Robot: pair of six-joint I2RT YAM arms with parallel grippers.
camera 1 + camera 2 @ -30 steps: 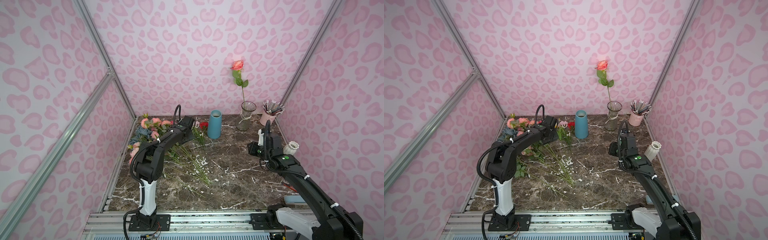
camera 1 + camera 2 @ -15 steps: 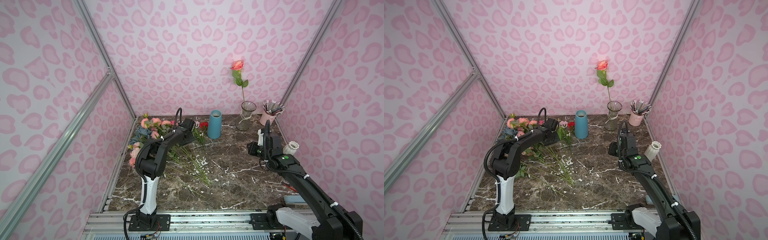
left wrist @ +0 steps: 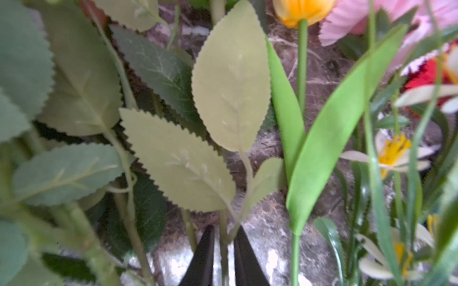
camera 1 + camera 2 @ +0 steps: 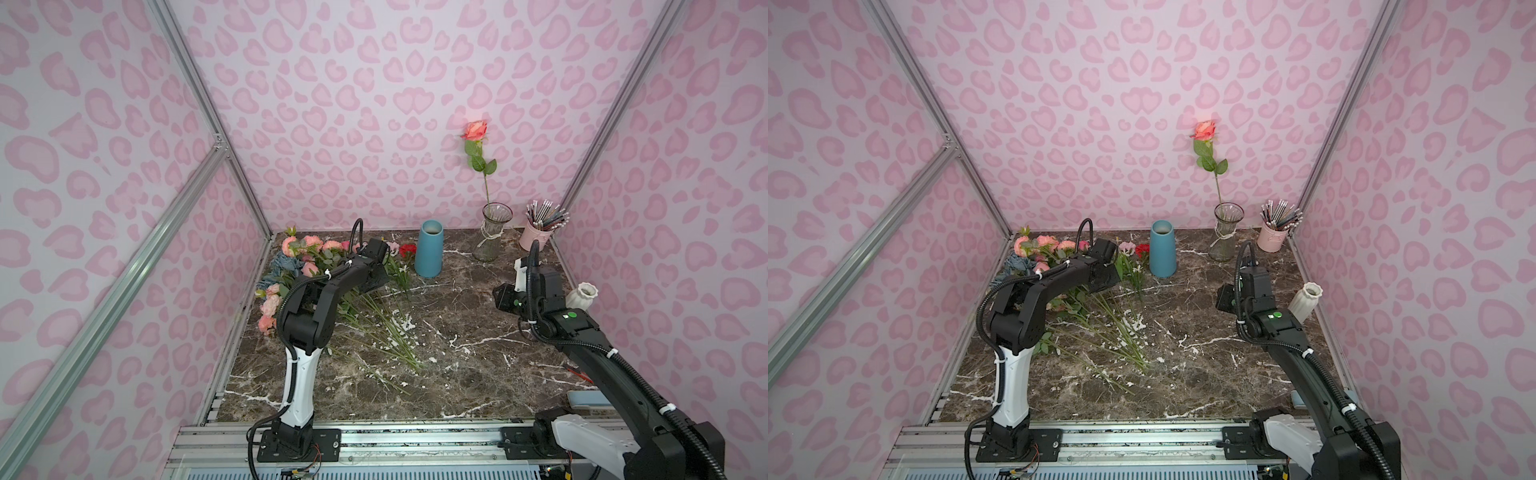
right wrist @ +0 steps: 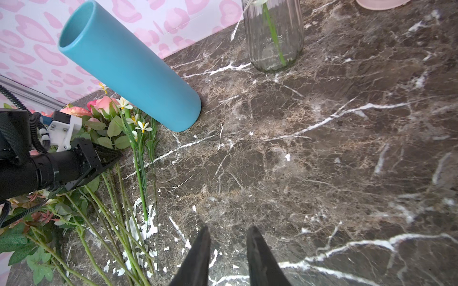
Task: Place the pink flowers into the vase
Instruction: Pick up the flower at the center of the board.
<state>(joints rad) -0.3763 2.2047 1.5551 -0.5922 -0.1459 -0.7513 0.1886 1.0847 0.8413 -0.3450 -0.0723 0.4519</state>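
Got the pink flowers (image 4: 307,246) (image 4: 1040,243) heaped at the far left of the desk (image 4: 478,357), blooms toward the back-left corner, long green stems fanned out toward the middle; visible in both top views. Seeing the left pincer (image 3: 224,229) down low in that heap, near the blue vase (image 4: 430,249), tips straddling a thin green stem right below a fork of serrated leaves. Narrow gap only, stem in the middle of it; can't tell whether clamped yet or just short of contact, and can't match that stem to a bloom either. Catching the same pincer from the right wrist too, black tips poked in among leaves above the loose stems. Noting a yellow tulip (image 3: 302,10) and small white-and-yellow blossoms (image 3: 391,153) ahead of the tips. Have the right pincer (image 5: 228,234) released: jaws a little apart, nothing between, hanging above bare marble well apart from the heap. Found one salmon-pink rose (image 4: 475,130) already standing upright in the glass vase (image 4: 492,239) at the back right, near the pink cup of pencils (image 4: 538,235). Also seeing a red carnation (image 4: 408,249) just left of the blue vase, a dusty-blue bunch (image 4: 286,266) among the pink blooms by the left wall, and a small white vase (image 4: 582,294) by the right wall, beside the right arm.
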